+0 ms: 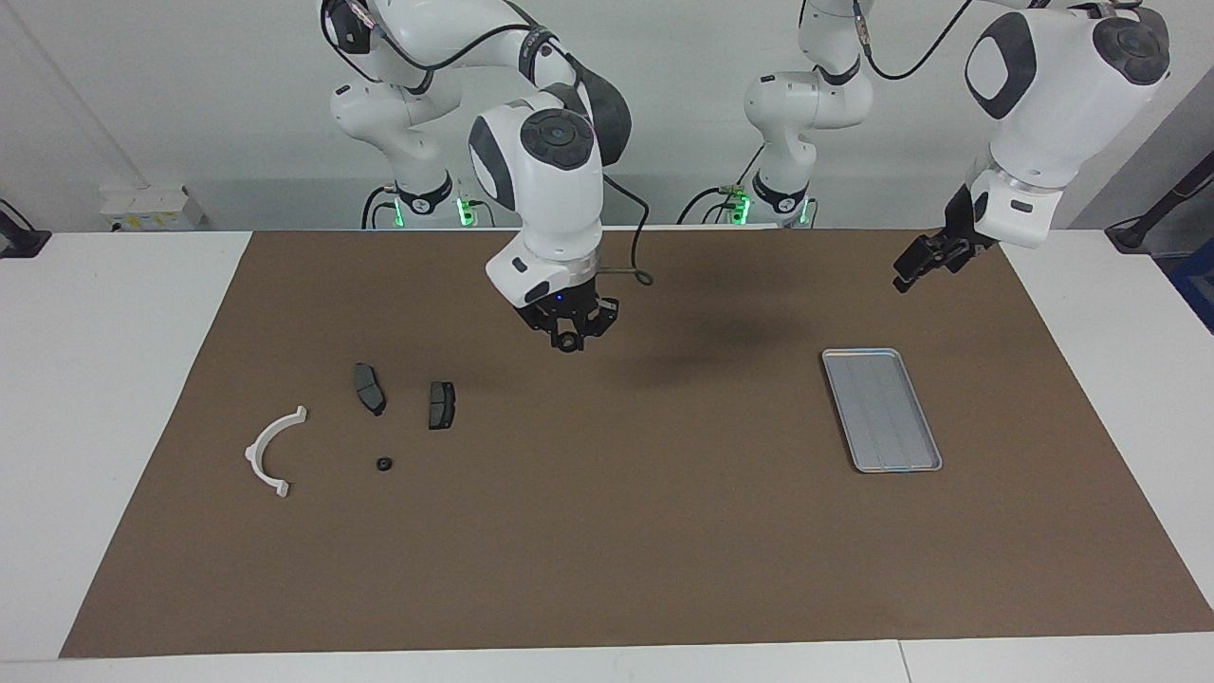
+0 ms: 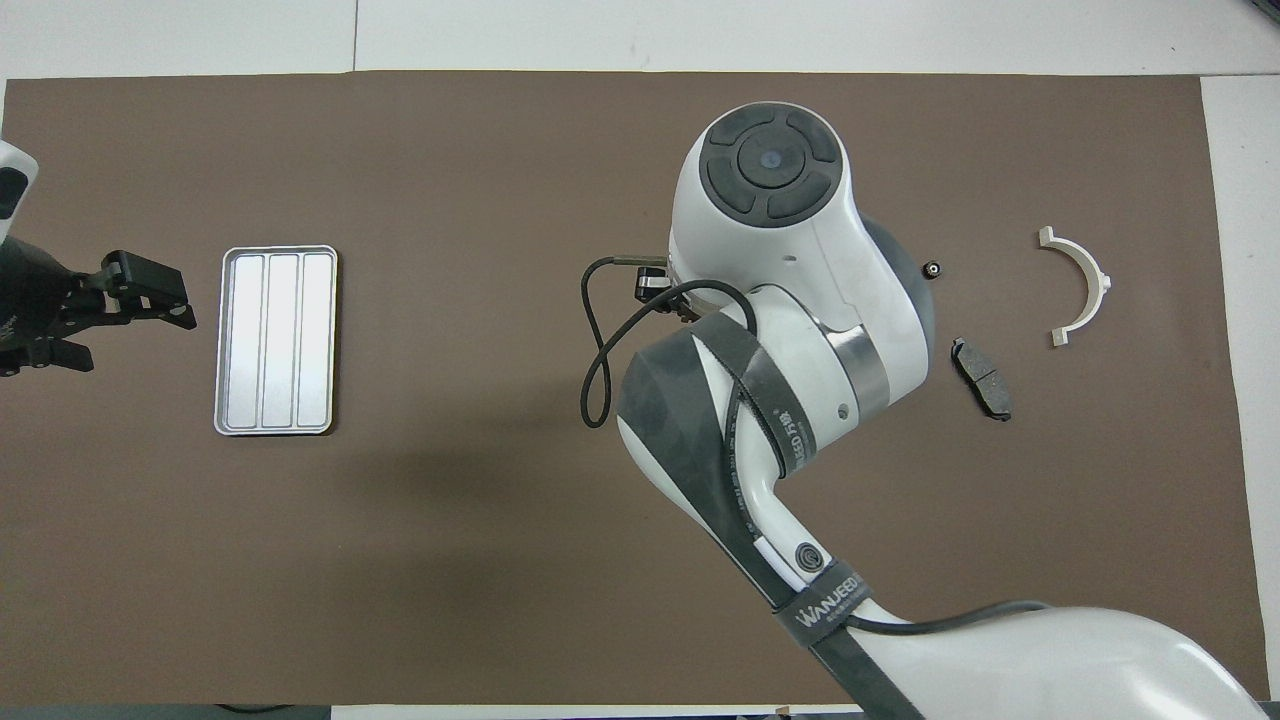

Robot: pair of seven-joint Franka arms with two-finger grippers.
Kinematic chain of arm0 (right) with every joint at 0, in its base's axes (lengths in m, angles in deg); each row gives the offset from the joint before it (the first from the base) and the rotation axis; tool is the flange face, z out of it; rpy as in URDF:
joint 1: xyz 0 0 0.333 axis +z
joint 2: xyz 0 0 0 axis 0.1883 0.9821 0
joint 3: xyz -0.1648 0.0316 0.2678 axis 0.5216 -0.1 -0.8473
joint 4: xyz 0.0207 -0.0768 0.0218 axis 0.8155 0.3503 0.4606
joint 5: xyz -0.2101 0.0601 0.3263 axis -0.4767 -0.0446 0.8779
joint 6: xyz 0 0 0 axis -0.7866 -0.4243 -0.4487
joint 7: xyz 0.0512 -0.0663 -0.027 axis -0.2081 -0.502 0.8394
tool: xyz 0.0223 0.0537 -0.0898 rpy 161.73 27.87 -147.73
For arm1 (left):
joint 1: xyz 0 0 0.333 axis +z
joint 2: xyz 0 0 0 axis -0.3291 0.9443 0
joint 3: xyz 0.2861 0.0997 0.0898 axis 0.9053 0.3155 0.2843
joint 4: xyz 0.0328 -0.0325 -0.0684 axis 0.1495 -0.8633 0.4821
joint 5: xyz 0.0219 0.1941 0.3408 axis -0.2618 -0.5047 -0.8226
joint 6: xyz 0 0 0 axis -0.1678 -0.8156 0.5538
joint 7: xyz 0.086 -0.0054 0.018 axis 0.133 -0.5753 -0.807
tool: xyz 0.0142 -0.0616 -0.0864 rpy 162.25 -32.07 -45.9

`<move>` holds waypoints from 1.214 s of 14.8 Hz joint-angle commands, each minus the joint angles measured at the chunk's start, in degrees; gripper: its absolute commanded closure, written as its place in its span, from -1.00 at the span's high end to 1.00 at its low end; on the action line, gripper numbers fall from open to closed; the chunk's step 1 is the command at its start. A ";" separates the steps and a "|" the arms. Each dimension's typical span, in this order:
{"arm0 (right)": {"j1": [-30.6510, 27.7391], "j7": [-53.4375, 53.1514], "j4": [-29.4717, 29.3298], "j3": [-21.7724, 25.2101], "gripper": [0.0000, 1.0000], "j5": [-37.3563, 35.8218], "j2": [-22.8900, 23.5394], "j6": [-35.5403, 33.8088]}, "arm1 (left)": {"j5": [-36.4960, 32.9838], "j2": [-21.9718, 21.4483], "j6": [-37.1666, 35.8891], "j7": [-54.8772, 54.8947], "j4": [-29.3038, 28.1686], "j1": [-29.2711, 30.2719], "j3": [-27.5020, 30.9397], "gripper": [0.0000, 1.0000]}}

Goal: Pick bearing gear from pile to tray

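Right gripper point(image 1: 569, 337) is raised over bare brown mat point(image 1: 607, 531), between the pile and the tray point(image 1: 854, 417), fingers pinching a small black ring-shaped part point(image 1: 568, 341), which looks like a bearing gear. In the overhead view the arm's own body hides that gripper. The pile sits toward the right arm's end of the table: white half-ring bracket point(image 1: 271, 449) outermost, two dark grey pad plates point(image 1: 369, 388) and point(image 1: 441, 405) side by side but apart, and one more black ring point(image 1: 383, 464) lying on the mat farther from the robots than the plates, touching nothing. Overhead shows the bracket point(image 2: 1080, 285), one plate point(image 2: 981, 378) and the loose ring point(image 2: 932, 268); the second plate is hidden under the arm. The tray lies flat toward the left arm's end, nothing in it, grooves visible point(image 2: 277, 340). Left gripper point(image 1: 934, 256) waits in the air beside the tray's outer edge, fingers spread, holding nothing.
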 commanded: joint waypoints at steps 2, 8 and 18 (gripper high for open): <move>0.10 -0.67 8.50 -0.03 -1.00 2.57 -1.50 9.71 | 0.40 -2.48 2.60 -1.12 -3.44 -0.03 -0.03 1.00; 3.26 -0.76 11.14 -0.03 -1.00 2.66 0.52 14.11 | 0.40 -3.53 6.11 -3.06 -6.95 -0.65 -0.56 1.00; 5.20 -1.11 14.74 -0.03 -1.00 2.57 5.10 22.81 | 0.40 -2.04 12.79 -6.74 -11.53 -4.16 -0.65 1.00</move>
